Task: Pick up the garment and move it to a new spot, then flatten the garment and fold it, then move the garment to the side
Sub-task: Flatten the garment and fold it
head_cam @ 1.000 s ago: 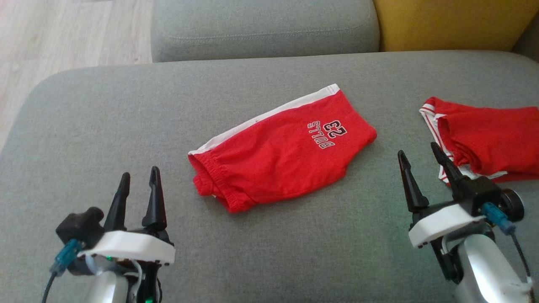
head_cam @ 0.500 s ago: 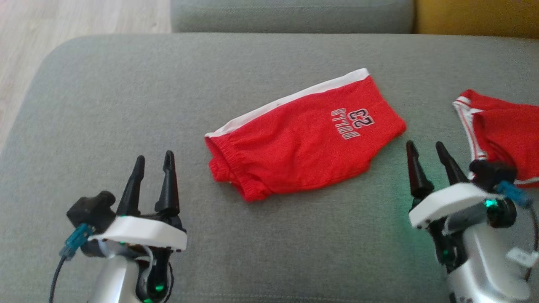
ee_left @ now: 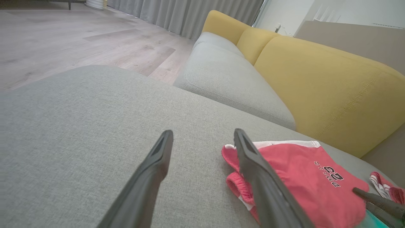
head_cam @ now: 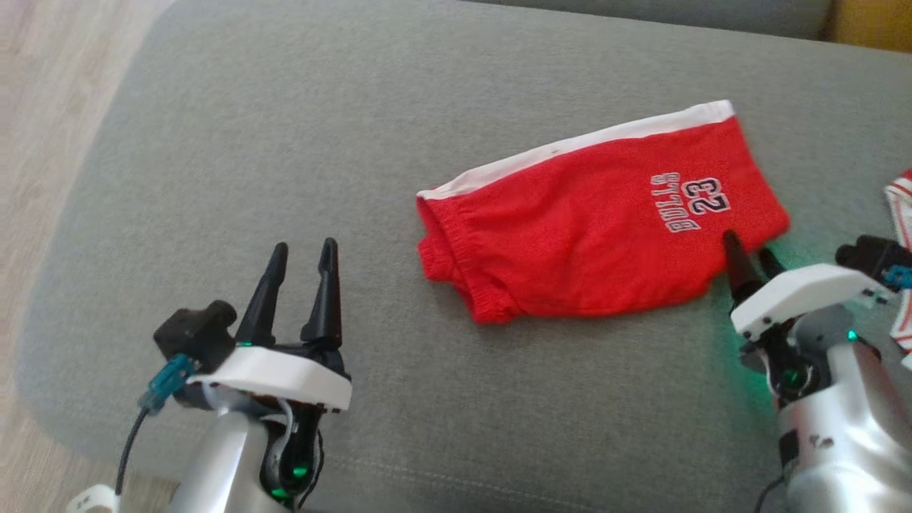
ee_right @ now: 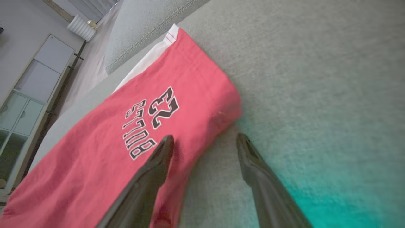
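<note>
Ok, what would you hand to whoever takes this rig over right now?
Left claw: open, empty, above the bare grey cushion, apart from the red shorts.
Right claw: open, straddling the shorts' near edge beside the print, nothing gripped.
A second red garment lies at the right edge.
Under way: right claw moving in for a grasp.
To do: grasp, move, flatten, fold, set aside.

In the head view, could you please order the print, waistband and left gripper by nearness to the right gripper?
1. Print, just beyond the right gripper.
2. Waistband, the shorts' left end.
3. Left gripper, far left.
</note>
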Available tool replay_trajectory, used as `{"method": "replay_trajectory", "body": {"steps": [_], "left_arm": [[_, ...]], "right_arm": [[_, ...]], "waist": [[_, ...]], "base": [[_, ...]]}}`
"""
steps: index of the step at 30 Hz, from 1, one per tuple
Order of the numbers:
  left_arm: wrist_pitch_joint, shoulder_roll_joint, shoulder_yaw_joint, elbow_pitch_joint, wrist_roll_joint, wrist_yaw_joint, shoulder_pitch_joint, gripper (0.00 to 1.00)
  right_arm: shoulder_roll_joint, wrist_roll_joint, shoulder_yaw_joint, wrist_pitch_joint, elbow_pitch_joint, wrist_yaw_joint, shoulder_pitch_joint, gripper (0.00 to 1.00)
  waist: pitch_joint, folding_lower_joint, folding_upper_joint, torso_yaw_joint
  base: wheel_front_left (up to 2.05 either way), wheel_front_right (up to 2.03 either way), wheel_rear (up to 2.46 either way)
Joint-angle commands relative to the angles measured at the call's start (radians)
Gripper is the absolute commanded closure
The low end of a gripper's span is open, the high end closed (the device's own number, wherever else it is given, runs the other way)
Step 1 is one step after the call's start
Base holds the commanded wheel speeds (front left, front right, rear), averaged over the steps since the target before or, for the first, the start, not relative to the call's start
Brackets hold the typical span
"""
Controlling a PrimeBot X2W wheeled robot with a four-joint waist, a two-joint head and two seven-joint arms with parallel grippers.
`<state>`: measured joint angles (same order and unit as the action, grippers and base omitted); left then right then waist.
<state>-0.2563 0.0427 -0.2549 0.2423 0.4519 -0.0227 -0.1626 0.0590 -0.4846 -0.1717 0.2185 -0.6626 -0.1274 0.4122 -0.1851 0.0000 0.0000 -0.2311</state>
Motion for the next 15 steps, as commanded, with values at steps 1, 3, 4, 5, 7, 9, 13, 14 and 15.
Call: {"method": "replay_trajectory", "body": {"steps": [1,3,4,5,7,9,13,14,15], "left_arm": [[-0.005,0.008,0.014,-0.030,0.012,0.012,-0.050,0.00],[-0.005,0.008,0.008,-0.032,0.015,0.015,-0.052,0.00],[-0.005,0.008,0.003,-0.034,0.018,0.017,-0.053,0.00],[-0.005,0.008,-0.001,-0.036,0.020,0.018,-0.054,0.00],[-0.005,0.008,-0.010,-0.038,0.023,0.020,-0.056,0.00],[-0.005,0.008,-0.015,-0.041,0.025,0.023,-0.058,0.00],[-0.005,0.008,-0.020,-0.046,0.027,0.026,-0.061,0.00],[-0.005,0.008,-0.021,-0.047,0.028,0.027,-0.061,0.00],[-0.005,0.008,-0.022,-0.048,0.029,0.028,-0.061,0.00]], "right_arm": [[-0.008,-0.010,0.002,0.015,-0.003,-0.003,0.060,0.00],[-0.008,-0.014,-0.008,0.021,-0.020,-0.003,0.071,0.00],[-0.008,-0.016,-0.018,0.026,-0.038,-0.003,0.082,0.00],[-0.008,-0.012,-0.026,0.030,-0.055,-0.003,0.093,0.00],[-0.008,-0.001,-0.044,0.038,-0.089,-0.003,0.115,0.00],[-0.009,0.011,-0.058,0.049,-0.121,-0.003,0.137,0.00],[-0.009,0.048,-0.086,0.052,-0.176,-0.003,0.183,0.00],[-0.009,0.055,-0.091,0.052,-0.188,-0.003,0.193,0.00],[-0.009,0.062,-0.096,0.051,-0.200,-0.003,0.203,0.00]], "waist": [[-0.017,0.0000,0.0000,-0.034],[-0.019,0.0000,0.0000,-0.042],[-0.021,0.0000,0.0000,-0.049],[-0.024,0.0000,0.0000,-0.055],[-0.028,0.0000,0.0000,-0.068],[-0.032,0.0000,0.0000,-0.077],[-0.041,0.0000,0.0000,-0.091],[-0.043,0.0000,0.0000,-0.094],[-0.044,0.0000,0.0000,-0.095]], "base": [[0.00,0.00,0.00],[0.00,0.00,0.00],[0.00,0.00,0.00],[0.00,0.00,0.00],[0.00,0.00,0.00],[0.00,0.00,0.00],[0.00,0.00,0.00],[0.00,0.00,0.00],[0.00,0.00,0.00]]}}
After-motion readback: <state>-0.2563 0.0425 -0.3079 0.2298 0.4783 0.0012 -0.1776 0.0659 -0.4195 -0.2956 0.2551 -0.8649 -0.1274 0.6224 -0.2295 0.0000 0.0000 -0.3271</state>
